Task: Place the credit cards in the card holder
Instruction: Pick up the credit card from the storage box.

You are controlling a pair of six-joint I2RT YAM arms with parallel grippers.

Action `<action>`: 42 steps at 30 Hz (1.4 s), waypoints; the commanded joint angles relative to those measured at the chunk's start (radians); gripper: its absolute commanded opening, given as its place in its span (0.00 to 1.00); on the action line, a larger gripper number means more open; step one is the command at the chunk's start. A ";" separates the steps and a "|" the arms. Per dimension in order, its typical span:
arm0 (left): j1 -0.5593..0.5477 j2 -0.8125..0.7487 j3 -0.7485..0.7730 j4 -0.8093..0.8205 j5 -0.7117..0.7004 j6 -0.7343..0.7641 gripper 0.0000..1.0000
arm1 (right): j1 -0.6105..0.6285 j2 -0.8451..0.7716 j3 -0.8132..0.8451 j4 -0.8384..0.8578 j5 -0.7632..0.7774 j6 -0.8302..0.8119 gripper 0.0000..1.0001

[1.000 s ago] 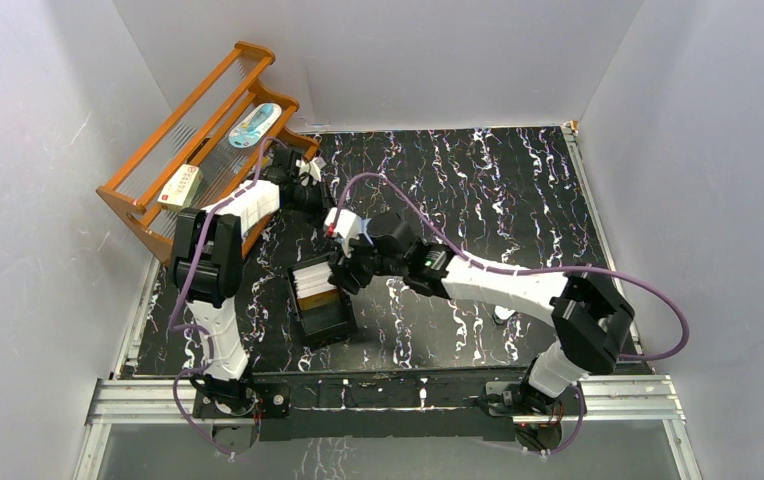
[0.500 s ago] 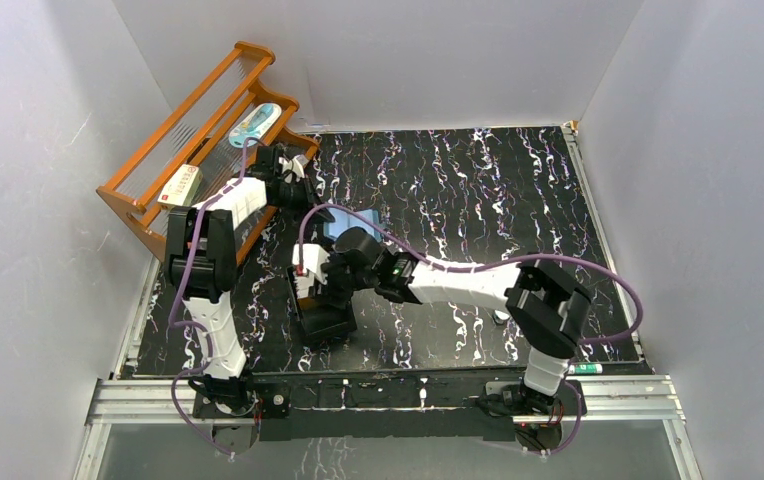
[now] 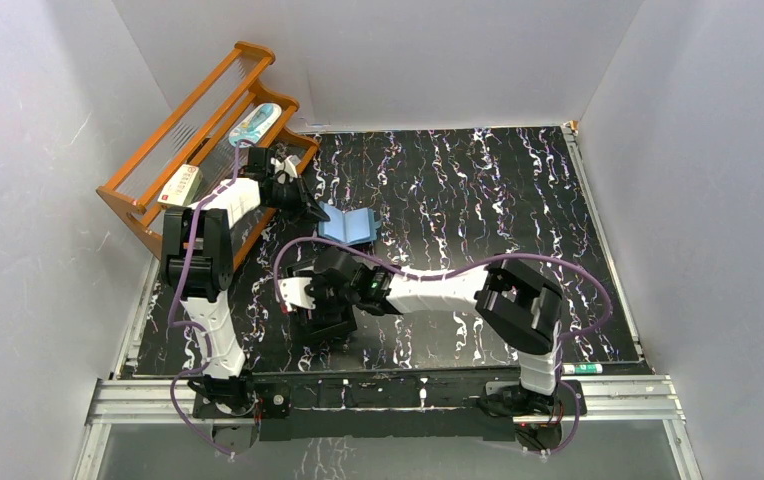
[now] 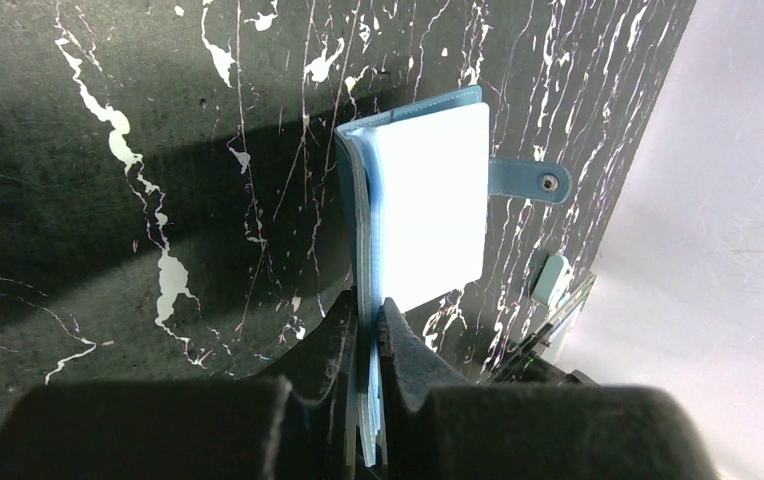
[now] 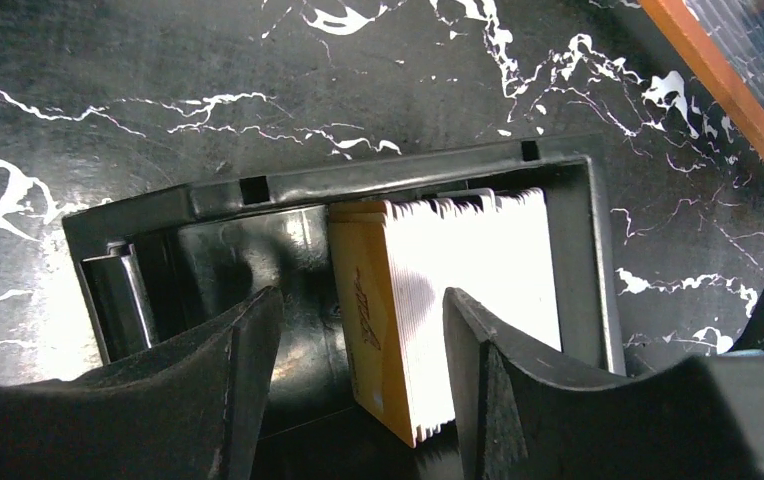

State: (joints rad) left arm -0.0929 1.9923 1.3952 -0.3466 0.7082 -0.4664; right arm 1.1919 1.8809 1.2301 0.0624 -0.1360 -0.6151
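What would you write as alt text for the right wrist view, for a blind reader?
The right gripper, jaws open, hangs above a stack of credit cards standing on edge in a black open-topped box, an orange-faced card at one end. The box sits on a black marbled table.

A black open box [image 5: 358, 180] sits on the marbled table [image 3: 478, 180] near an orange wooden rack [image 3: 203, 135] bearing a white-and-red box [image 3: 180, 187].
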 commanded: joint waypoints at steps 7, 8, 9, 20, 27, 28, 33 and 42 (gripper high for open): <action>0.007 -0.013 -0.037 0.020 0.074 -0.027 0.04 | 0.026 0.042 0.027 0.086 0.152 -0.126 0.76; 0.007 -0.015 -0.039 0.023 0.075 -0.028 0.04 | 0.026 0.049 0.024 0.091 0.158 -0.134 0.76; 0.007 -0.013 -0.039 0.023 0.077 -0.029 0.04 | 0.027 0.058 0.024 0.095 0.170 -0.144 0.76; 0.007 -0.020 -0.039 0.032 0.101 -0.038 0.06 | 0.046 0.078 -0.044 0.238 0.296 -0.233 0.67; 0.006 -0.028 -0.050 0.041 0.104 -0.047 0.06 | 0.046 0.058 -0.078 0.317 0.328 -0.202 0.59; 0.006 -0.029 -0.052 0.046 0.106 -0.049 0.06 | 0.046 0.055 -0.081 0.322 0.335 -0.200 0.58; 0.005 -0.027 -0.052 0.049 0.114 -0.052 0.06 | 0.046 0.038 -0.091 0.327 0.336 -0.191 0.55; 0.006 -0.039 -0.054 0.055 0.106 -0.054 0.07 | 0.045 0.020 -0.091 0.320 0.330 -0.177 0.50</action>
State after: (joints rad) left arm -0.0891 1.9923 1.3491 -0.2909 0.7746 -0.5095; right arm 1.2392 1.9522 1.1477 0.3199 0.1787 -0.8097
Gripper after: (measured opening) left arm 0.069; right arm 0.516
